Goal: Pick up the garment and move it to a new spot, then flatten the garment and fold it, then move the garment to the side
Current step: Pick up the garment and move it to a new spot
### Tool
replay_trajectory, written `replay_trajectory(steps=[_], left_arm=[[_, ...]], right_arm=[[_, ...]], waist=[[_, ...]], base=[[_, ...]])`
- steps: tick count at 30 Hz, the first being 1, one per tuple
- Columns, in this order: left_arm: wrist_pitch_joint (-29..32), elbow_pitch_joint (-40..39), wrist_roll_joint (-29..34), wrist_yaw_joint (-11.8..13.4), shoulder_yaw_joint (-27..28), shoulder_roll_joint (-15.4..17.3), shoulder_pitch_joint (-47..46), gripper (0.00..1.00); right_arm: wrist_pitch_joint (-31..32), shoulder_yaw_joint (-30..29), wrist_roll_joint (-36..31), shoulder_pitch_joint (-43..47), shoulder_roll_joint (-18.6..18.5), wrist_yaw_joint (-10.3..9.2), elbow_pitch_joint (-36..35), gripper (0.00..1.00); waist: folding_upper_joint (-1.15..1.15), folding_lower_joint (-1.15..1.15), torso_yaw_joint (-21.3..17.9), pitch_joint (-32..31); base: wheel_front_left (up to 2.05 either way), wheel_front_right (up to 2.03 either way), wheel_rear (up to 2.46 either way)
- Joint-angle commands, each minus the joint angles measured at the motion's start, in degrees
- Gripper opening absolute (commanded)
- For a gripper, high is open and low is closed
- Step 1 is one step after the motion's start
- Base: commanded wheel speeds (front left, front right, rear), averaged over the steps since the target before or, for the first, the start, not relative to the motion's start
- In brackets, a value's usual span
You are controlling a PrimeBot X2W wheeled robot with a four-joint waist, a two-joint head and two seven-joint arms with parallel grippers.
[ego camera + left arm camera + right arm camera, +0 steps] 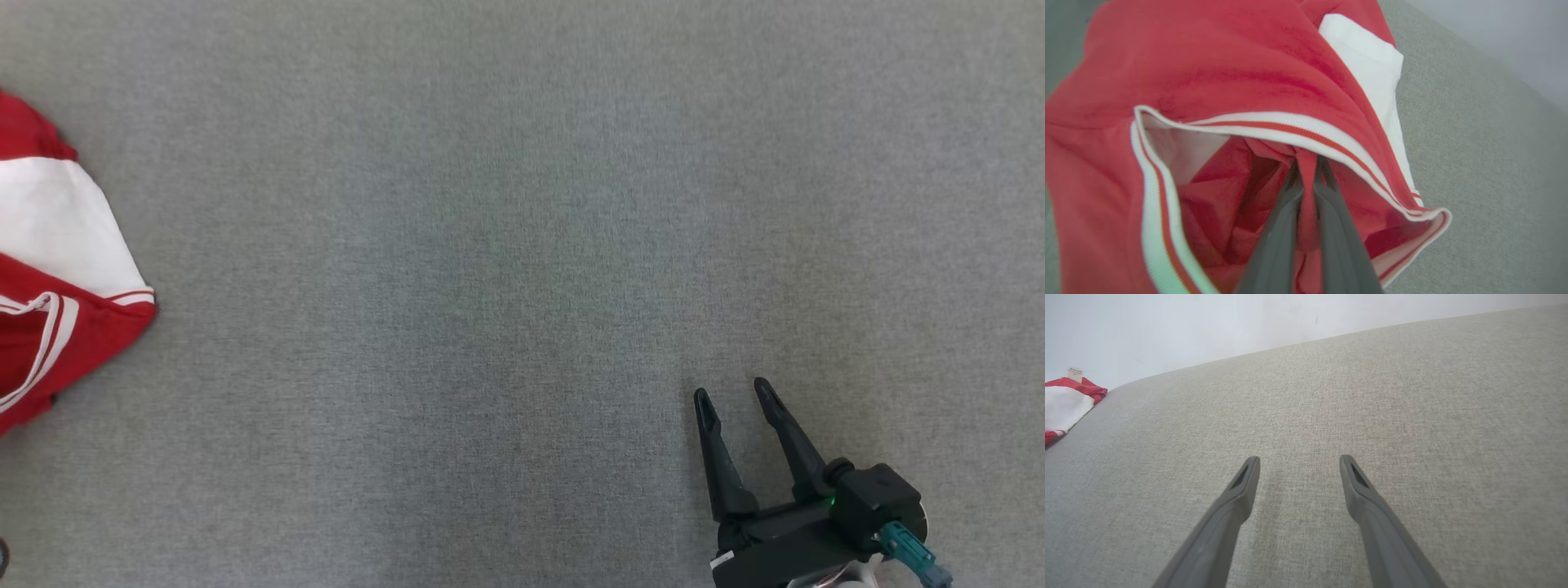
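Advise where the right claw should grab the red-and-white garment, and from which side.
Probably the striped ribbed trim at the garment's corner, coming low from the robot's right over the grey surface: that firm edge points toward the open right claw. The left claw pinches an inner fold.

garment (1208, 73): soft cloth, ribbed trim | surface (522, 245): matt woven fabric

Soft, even, bright light falls on the grey fabric surface (522, 245) without glare; only a thin dark shadow lines the edge of the red-and-white garment (57, 245). The left wrist view blurs the nearest folds, and the right wrist view bows the surface's far edge into a curve.
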Motion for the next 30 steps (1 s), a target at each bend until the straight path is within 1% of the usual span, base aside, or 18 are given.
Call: replay_trajectory(steps=[1, 9, 11, 16, 18, 19, 22, 27, 30], left_arm=[[-0.36, -0.85, 0.59, -0.57, -0.11, 0.66, -0.1, 0.0], [0.73, -6.01, 1.42, -1.83, -1.56, 3.0, -3.46, 0.0], [1.46, -7.22, 1.6, -2.27, -2.15, 3.6, -4.55, 0.0], [3.19, -9.4, 1.91, -3.03, -4.74, 3.7, -7.44, 0.0], [3.72, -10.09, 1.91, -2.97, -5.93, 2.86, -8.74, 0.0], [3.72, -10.09, 1.91, -2.97, -5.93, 2.86, -8.74, 0.0], [4.82, -11.65, 1.86, -2.27, -7.73, 1.44, -11.06, 0.0], [6.86, -15.2, 1.51, -0.33, -11.71, -2.87, -13.19, 0.0], [7.63, -16.88, 0.99, 0.24, -13.82, -5.44, -13.58, 0.0]], right_arm=[[-0.04, 0.18, 0.65, 0.58, -0.08, -0.14, 0.22, 1.0], [-0.05, 1.25, 3.18, 2.25, -0.08, -0.14, 1.64, 1.0], [-0.05, 1.31, 3.91, 2.87, -0.08, -0.14, 1.92, 1.0], [-0.05, 1.6, 5.4, 5.18, -0.07, -0.14, 2.89, 1.0], [-0.06, 1.97, 6.01, 6.0, -0.08, -0.14, 3.2, 1.0], [-0.06, 1.97, 6.01, 6.0, -0.08, -0.14, 3.2, 1.0], [-0.04, 2.19, 6.69, 6.91, -0.08, -0.14, 3.15, 1.0], [-0.04, 2.96, 7.12, 7.55, -0.09, -0.14, 3.42, 1.0], [-0.05, 2.94, 6.48, 7.71, -0.08, -0.14, 3.52, 1.0]], waist=[[0.0, 0.0, 0.65, -2.42], [0.0, 0.0, 1.31, -10.73], [0.0, 0.0, 1.11, -12.98], [0.0, 0.0, -0.37, -18.93], [0.0, 0.0, -1.44, -21.05], [0.0, 0.0, -1.44, -21.05], [0.0, 0.0, -3.36, -22.82], [0.0, 0.0, -7.48, -24.32], [0.0, 0.0, -10.16, -24.4]], base=[[0.0, 0.0, 0.0], [0.0, 0.0, 0.0], [0.0, 0.0, 0.0], [0.0, 0.0, 0.0], [0.0, 0.0, 0.0], [0.0, 0.0, 0.0], [0.0, 0.0, 0.0], [0.0, 0.0, 0.0], [0.0, 0.0, 0.0]])
